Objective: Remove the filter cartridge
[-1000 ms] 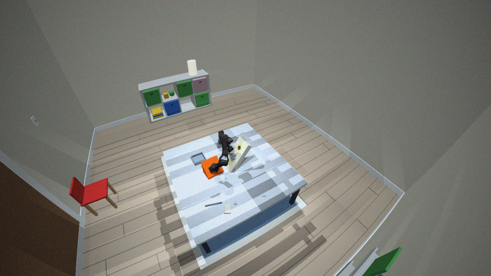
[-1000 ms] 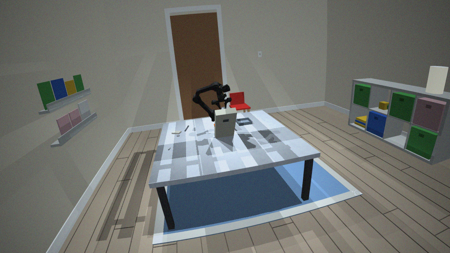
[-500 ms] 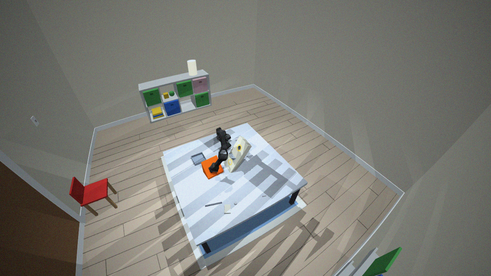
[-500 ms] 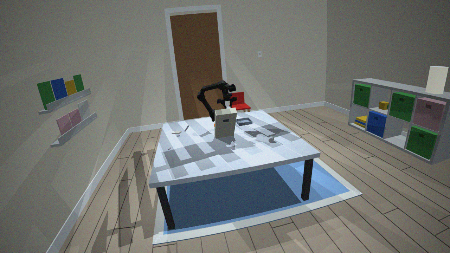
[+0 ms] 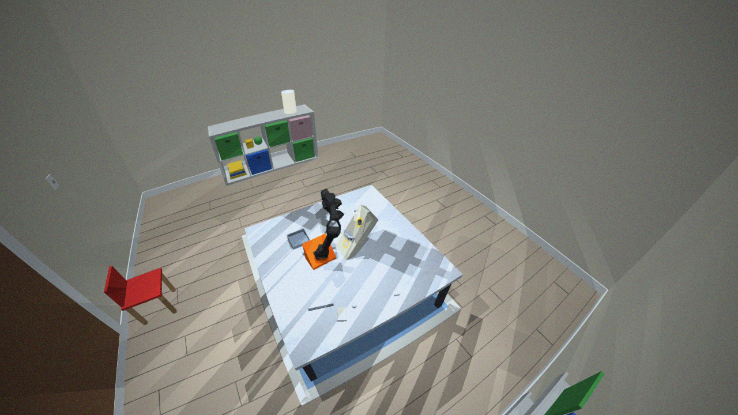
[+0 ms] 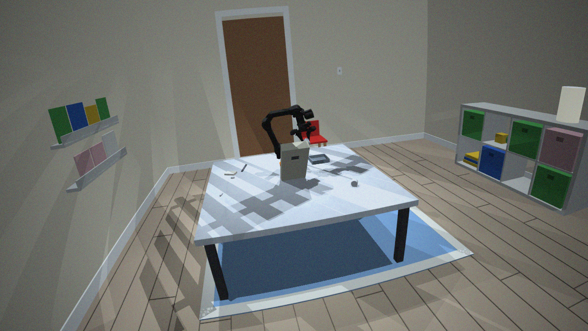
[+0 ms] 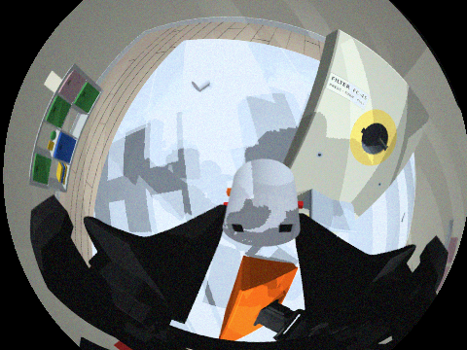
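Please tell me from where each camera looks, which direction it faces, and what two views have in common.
Top: high above, looking down at the table; whole arm shows.
Exterior: room side opposite the door, facing the panel's back; arm shows.
Wrist: behind the end effector, shut on the filter cartridge; fingers show.
Top and wrist share the panel's yellow ring.

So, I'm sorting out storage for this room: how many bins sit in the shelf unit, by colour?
green bins: 3
blue bin: 1
pink bin: 1
Total: 5
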Robot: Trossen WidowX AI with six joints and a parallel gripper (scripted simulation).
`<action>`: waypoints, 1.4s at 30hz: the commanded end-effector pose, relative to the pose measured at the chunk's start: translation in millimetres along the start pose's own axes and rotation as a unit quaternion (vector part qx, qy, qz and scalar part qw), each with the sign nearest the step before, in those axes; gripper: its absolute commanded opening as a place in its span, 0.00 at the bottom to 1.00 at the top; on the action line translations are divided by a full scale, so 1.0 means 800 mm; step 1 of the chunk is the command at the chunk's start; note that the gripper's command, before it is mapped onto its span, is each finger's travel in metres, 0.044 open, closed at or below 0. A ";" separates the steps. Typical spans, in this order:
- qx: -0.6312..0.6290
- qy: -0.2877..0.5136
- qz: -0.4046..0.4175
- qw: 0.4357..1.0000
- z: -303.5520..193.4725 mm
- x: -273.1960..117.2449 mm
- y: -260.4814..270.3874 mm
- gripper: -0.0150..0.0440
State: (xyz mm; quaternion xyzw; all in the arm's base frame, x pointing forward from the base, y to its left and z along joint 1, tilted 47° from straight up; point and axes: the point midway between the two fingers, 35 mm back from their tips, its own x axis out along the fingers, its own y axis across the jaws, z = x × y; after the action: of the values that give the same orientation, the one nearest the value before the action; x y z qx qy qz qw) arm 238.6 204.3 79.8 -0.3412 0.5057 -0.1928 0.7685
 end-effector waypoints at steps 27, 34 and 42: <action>-0.389 -0.022 0.216 0.895 -0.091 -0.040 0.181 0.25; -0.447 -0.023 0.252 0.858 -0.154 -0.031 0.215 0.25; -0.513 -0.023 0.290 0.808 -0.229 -0.016 0.241 0.25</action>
State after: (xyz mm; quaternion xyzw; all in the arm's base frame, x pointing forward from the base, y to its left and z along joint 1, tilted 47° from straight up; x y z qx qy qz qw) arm 72.3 289.2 -86.6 -0.5240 0.5906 0.3095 0.5298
